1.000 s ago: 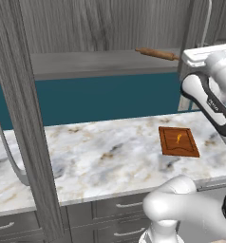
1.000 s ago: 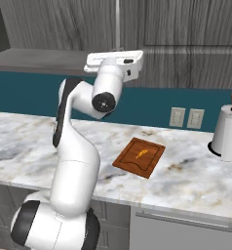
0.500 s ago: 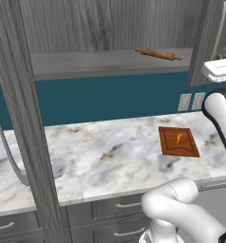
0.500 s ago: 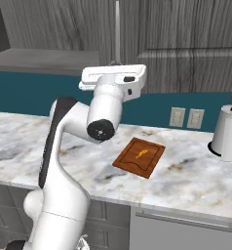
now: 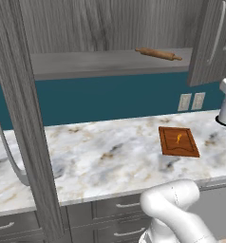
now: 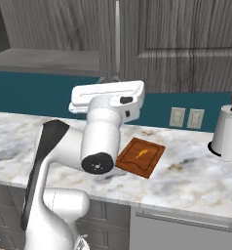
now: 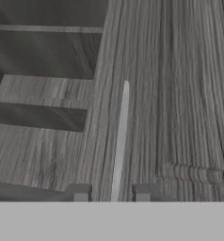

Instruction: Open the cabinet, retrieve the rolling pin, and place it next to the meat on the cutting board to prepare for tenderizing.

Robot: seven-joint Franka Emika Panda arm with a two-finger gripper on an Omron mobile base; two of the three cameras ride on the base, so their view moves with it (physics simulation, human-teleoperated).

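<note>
Marble counter [image 5: 100,156] runs under a teal wall, and you have the cabinet [image 5: 20,95] standing open above it in the left base view, one door edge-on at the left and another door [image 5: 211,40] swung out at the upper right. On the grey shelf [image 5: 86,64] you can see the rolling pin [image 5: 158,53] lying near the right end, tilted a little, well apart from everything on the counter. Below it the board [image 5: 178,141] lies flat on the counter with the meat [image 5: 179,138] on its middle. Two wall sockets [image 5: 191,101] sit on the teal wall above the board. From the right base view a paper towel roll [image 6: 226,136] stands at the far right of the counter.

Your hand camera looks at a grey wood-grain door with its silver handle [image 7: 120,141] running up between the two fingertips [image 7: 79,192]. The jaws [image 7: 110,193] stand slightly apart around the handle's line; you cannot tell whether they touch it, so the grip is uncertain.
</note>
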